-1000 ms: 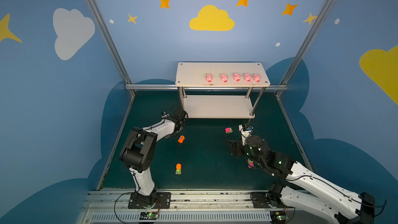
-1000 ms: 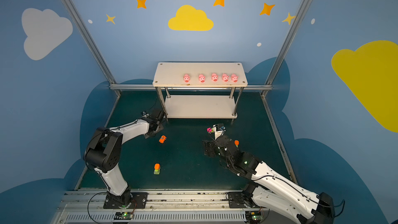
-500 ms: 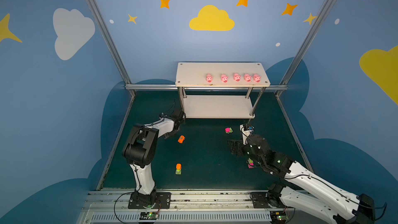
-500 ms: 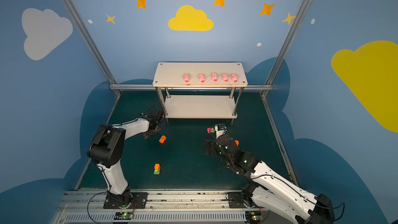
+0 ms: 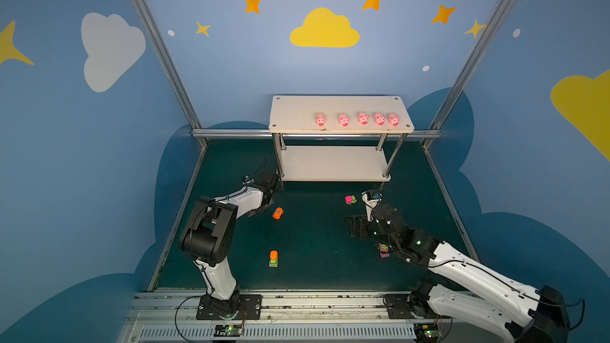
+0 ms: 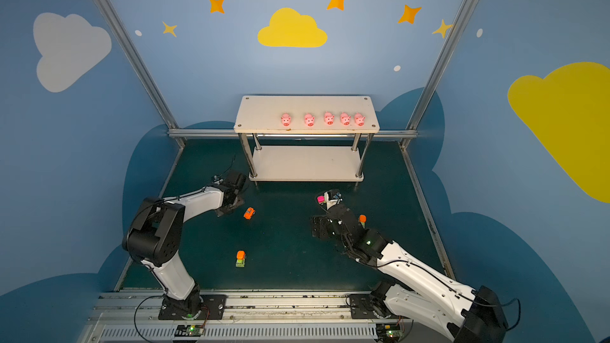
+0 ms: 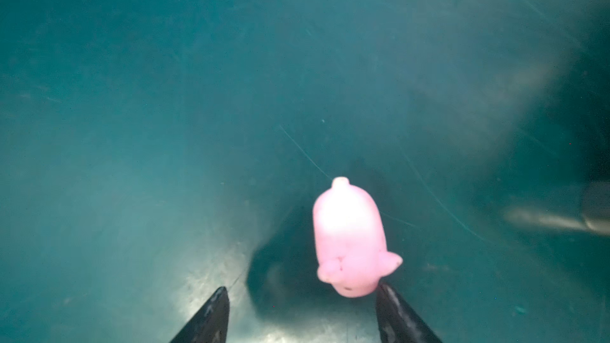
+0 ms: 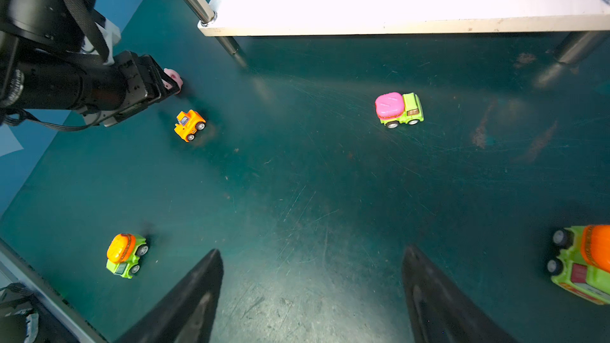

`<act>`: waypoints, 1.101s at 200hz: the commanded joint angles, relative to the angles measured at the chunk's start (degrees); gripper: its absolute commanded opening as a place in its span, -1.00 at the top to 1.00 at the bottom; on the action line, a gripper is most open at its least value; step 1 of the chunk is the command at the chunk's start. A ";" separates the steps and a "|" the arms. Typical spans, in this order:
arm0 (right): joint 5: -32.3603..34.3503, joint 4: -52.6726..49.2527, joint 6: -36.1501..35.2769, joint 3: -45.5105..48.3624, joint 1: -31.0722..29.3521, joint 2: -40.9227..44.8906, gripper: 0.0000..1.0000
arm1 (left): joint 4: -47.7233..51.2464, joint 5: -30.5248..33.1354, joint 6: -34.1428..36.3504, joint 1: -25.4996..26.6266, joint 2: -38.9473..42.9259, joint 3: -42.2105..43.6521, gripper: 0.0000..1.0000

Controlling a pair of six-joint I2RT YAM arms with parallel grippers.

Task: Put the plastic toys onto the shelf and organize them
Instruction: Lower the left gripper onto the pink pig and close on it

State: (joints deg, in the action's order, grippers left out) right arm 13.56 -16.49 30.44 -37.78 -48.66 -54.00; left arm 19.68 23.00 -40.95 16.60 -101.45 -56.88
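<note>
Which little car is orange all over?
The orange car nearest the left arm. It is orange all over; the other cars have lime green bodies.

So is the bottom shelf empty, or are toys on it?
Empty, as far as shows: the lower board is bare in both top views. The five pigs stand on the top board.
</note>
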 commanded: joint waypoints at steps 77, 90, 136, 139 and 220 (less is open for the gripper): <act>-0.37 0.32 -1.08 -2.47 0.70 -1.76 -0.67 | -4.96 1.87 4.14 0.09 -4.43 -2.76 -0.37; -0.62 0.47 -0.99 -2.56 0.72 -2.20 -0.67 | -4.94 2.45 3.95 0.06 -4.63 -3.08 -0.37; -1.11 0.37 -0.99 -3.09 0.85 -3.13 -0.66 | -5.82 3.45 4.08 0.01 -5.84 -4.20 -0.32; -1.15 0.28 -1.06 -3.17 0.81 -3.21 -0.66 | -5.68 3.37 4.12 0.01 -6.05 -4.36 -0.31; -0.84 -0.29 -1.25 -3.18 0.90 -3.07 -0.67 | -3.70 2.84 3.81 -0.12 -8.06 -6.22 0.14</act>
State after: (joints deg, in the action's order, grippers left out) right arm 12.80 -16.51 29.56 -39.40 -48.05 -57.10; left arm 14.11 25.12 -37.04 16.67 -108.60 -62.28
